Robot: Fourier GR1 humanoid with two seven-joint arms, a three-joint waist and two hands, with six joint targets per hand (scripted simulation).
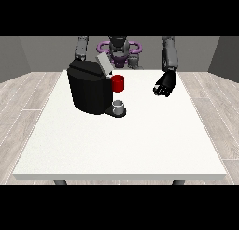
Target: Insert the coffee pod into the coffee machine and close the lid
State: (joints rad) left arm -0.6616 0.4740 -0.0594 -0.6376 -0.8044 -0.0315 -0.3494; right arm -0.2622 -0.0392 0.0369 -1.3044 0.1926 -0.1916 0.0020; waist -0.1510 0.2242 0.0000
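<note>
At the table's [116, 149] far left the machine [88, 86] is standing with its lid [103, 64] tilting up - ready for loading; a grey thing [119, 104] - probably the mug - is sitting at its base, under a red thing [118, 83]; the hand at the view's right [165, 85] is hovering well apart, fingers curling on nothing.
</note>
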